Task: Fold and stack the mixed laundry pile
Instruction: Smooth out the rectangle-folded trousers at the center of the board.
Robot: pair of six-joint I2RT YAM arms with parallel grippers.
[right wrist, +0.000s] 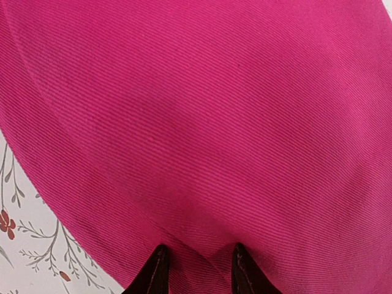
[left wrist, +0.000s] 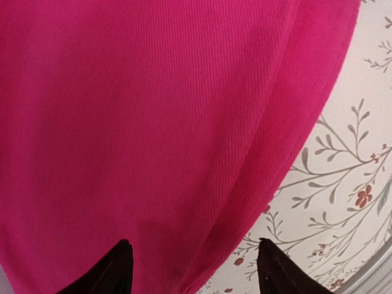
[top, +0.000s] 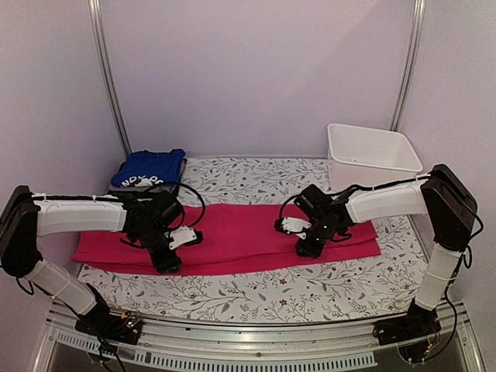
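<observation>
Left gripper stands spread over the near edge of the magenta garment; right gripper rests part open on its cloth.

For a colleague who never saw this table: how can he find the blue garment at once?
Start at the flowered table cover. Go to its far left corner, behind the long pink cloth. There lies the blue garment, folded, the only blue thing, with white print.
</observation>
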